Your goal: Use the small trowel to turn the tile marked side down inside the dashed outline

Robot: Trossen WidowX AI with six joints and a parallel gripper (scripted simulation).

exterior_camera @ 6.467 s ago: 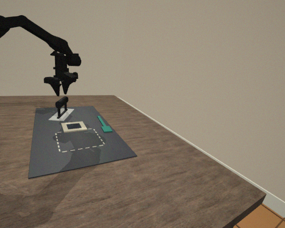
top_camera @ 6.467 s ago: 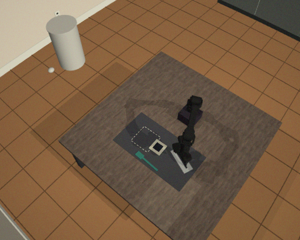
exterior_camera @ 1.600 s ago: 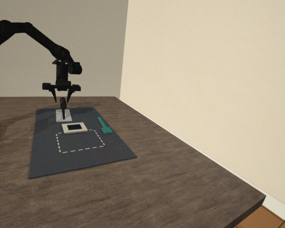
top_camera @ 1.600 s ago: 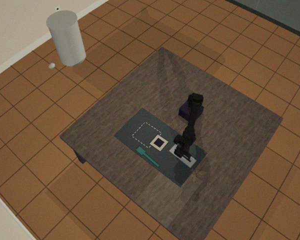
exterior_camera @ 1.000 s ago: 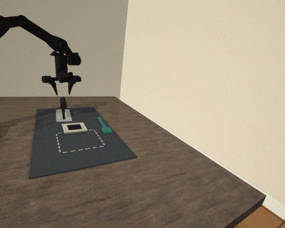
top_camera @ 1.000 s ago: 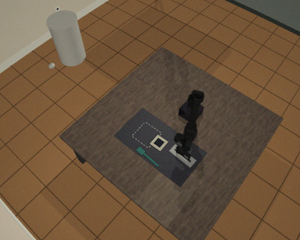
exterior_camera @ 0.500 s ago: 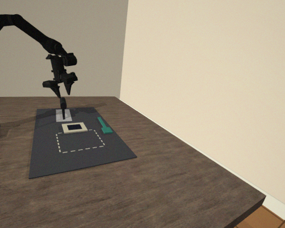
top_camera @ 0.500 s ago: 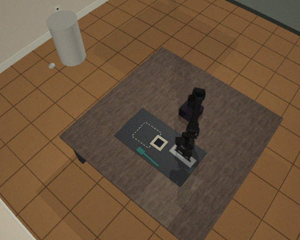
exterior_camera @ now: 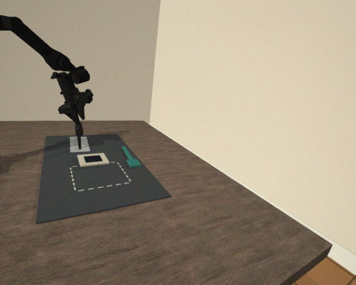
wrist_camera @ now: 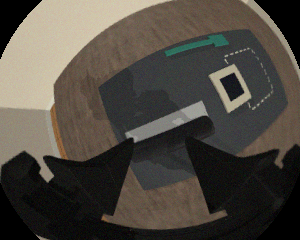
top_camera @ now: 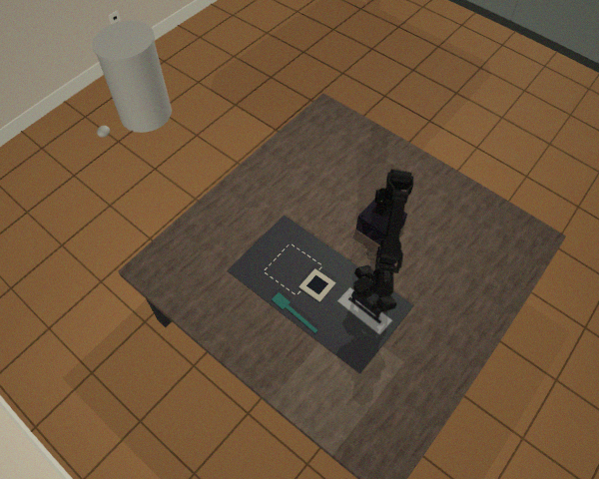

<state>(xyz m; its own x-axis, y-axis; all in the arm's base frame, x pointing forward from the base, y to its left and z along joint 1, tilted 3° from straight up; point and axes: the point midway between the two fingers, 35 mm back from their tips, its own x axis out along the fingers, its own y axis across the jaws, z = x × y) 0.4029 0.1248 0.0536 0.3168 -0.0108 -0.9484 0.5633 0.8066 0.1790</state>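
Taking twelve o'clock as the top edge of the overhead view, you have the gripper (top_camera: 377, 299) (exterior_camera: 80, 120) (wrist_camera: 160, 140) roughly two-thirds open above the small trowel (top_camera: 347, 298) (exterior_camera: 74, 148) (wrist_camera: 162, 122), with nothing between its fingers. The trowel's pale blade lies on the mat (top_camera: 253, 259) (exterior_camera: 57, 199) (wrist_camera: 135, 75), its black handle raised over it. Your tile (top_camera: 325, 290) (exterior_camera: 94, 164) (wrist_camera: 242, 98) lies flat at the trowel's ten o'clock, dark square upward, mostly outside the dashed outline (top_camera: 281, 282) (exterior_camera: 72, 177) (wrist_camera: 268, 75), overlapping the middle of its near side. The outline extends towards the tile's ten o'clock; the green tool (top_camera: 281, 300) (exterior_camera: 133, 162) (wrist_camera: 160, 140) rests on the mat at its seven o'clock
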